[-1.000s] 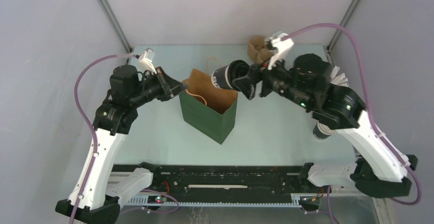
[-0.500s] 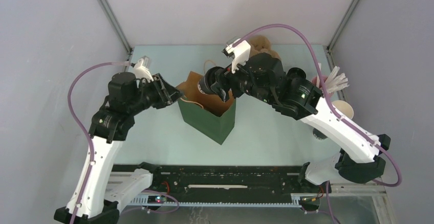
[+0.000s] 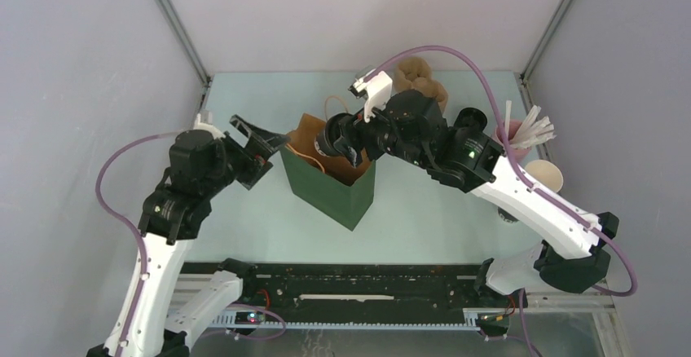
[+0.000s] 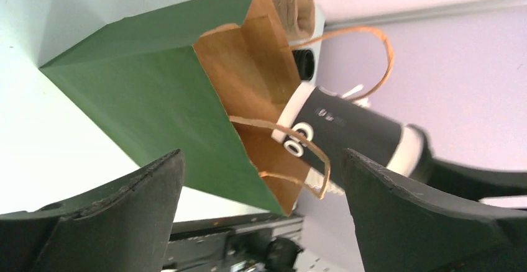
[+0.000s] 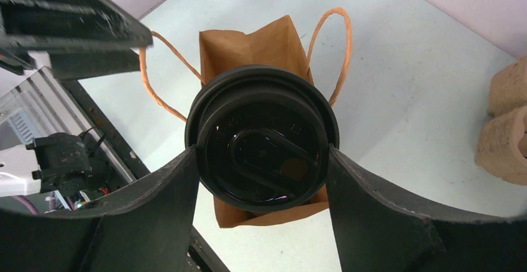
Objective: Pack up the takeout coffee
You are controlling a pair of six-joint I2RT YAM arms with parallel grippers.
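Right gripper (image 3: 352,141) clamps takeout coffee (image 5: 262,138) above bag (image 3: 330,186) (green); left gripper (image 3: 273,152) gapes wide, empty

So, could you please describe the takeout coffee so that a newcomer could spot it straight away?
Find the green paper bag standing mid-table. Right at its open mouth, the right gripper holds a small cup. It alone has a black lid and dark wall with white bands, unlike the lidless cups and the pink straw cup at the right edge.

Bag (image 3: 330,190) green outside, brown inside; coffee cup (image 4: 354,132) black-and-white, lid (image 5: 262,138) black; table (image 3: 440,210) pale mint.
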